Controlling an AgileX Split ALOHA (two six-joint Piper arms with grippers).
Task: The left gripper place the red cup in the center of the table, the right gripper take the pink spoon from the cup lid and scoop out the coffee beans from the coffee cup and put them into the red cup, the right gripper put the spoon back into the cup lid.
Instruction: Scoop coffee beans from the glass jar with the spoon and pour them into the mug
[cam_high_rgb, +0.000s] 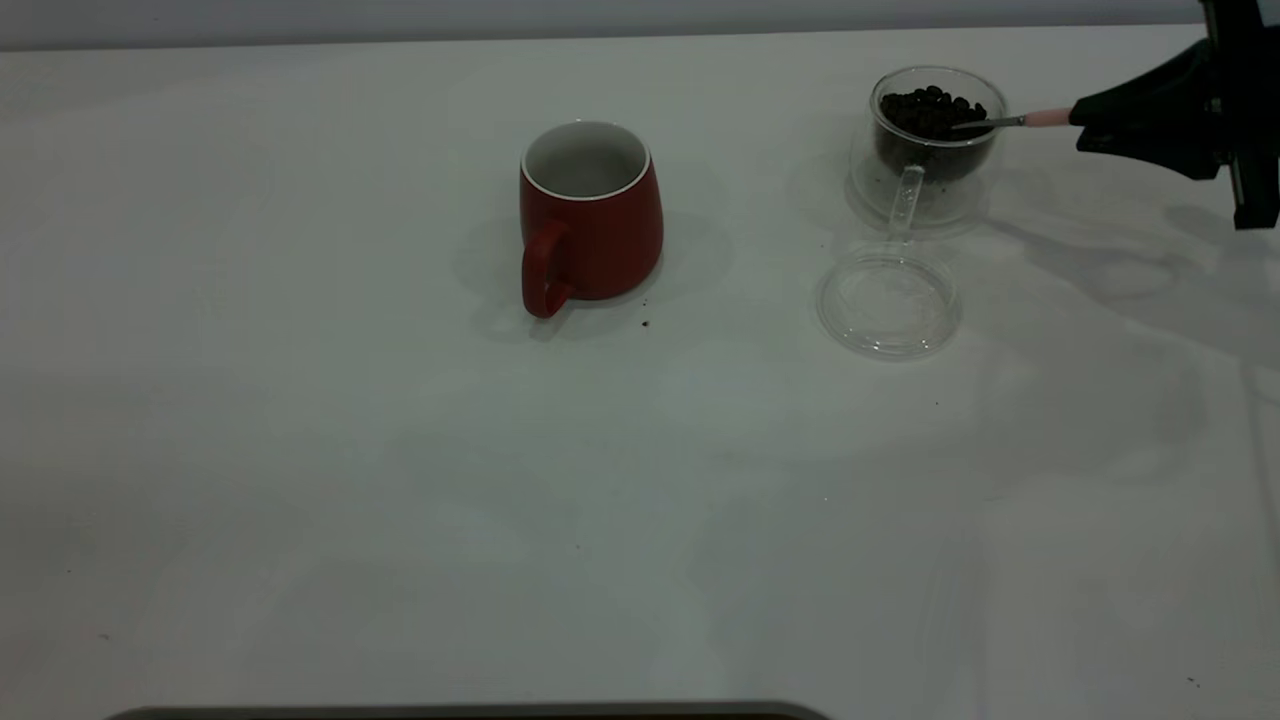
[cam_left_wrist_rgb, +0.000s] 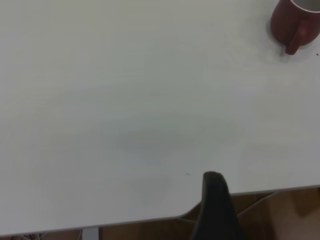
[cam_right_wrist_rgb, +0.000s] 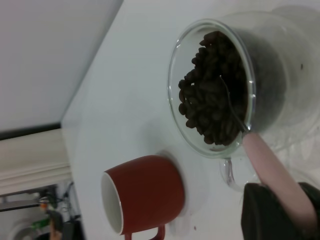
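Exterior view: a smooth white table (cam_high_rgb: 400, 520) with a few dark specks. Near its middle stands the red cup (cam_high_rgb: 590, 218), glossy ceramic, wider at the base, its white inside holding nothing visible, its thick loop handle toward the camera. To its right stands the coffee cup (cam_high_rgb: 925, 150) (clear double-walled glass, handle also toward the camera), filled with a heap of dark beans (cam_high_rgb: 932, 108). Just in front of it lies the lid (cam_high_rgb: 888, 303), a clear round disc with a raised rim, nothing on it. The right gripper (cam_high_rgb: 1085, 128) is clamped on the spoon (cam_high_rgb: 1010, 121) by its pink handle; the metal bowl rests among the beans.

Left wrist view: matte table (cam_left_wrist_rgb: 125, 100), its edge below, the red cup (cam_left_wrist_rgb: 292, 22) far off at a corner. One black finger (cam_left_wrist_rgb: 216, 205) of the left gripper shows; I cannot tell how its jaws stand.

Right wrist view: the spoon's (cam_right_wrist_rgb: 270, 167) thin neck dips into the beans (cam_right_wrist_rgb: 212, 97) inside the glass rim (cam_right_wrist_rgb: 172, 80); black fingers (cam_right_wrist_rgb: 265, 212) grip the rounded pink handle. The red cup (cam_right_wrist_rgb: 145, 195) stands nearby.
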